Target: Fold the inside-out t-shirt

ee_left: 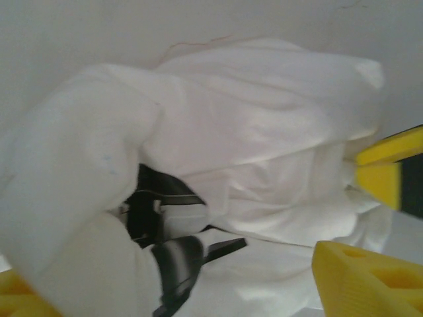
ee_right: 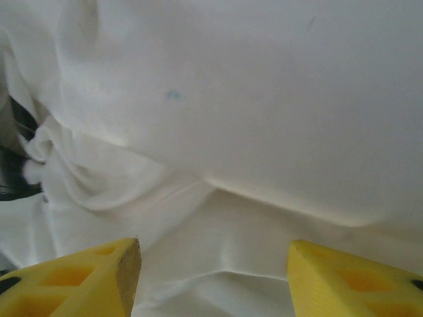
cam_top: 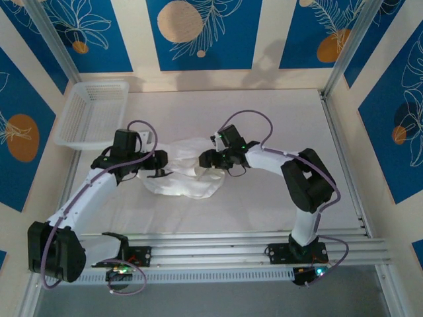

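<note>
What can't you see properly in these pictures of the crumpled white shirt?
- Top view: which parts of the t-shirt are sleeves or neck; it lies bunched up.
- Left wrist view: what the dark thing is; cloth wraps it, and it is blurred.
- Right wrist view: the t-shirt's outline; the frame's edges cut it off.

The t-shirt (cam_top: 187,173) is white and thin, bunched into a crumpled heap rather than spread flat. It lies near the middle of the white table (cam_top: 277,112), a little toward the near edge. In the left wrist view the t-shirt (ee_left: 264,125) rises in soft, rounded folds, and in the right wrist view the t-shirt (ee_right: 264,99) shows one broad smooth fold above wrinkled lower layers.
</note>
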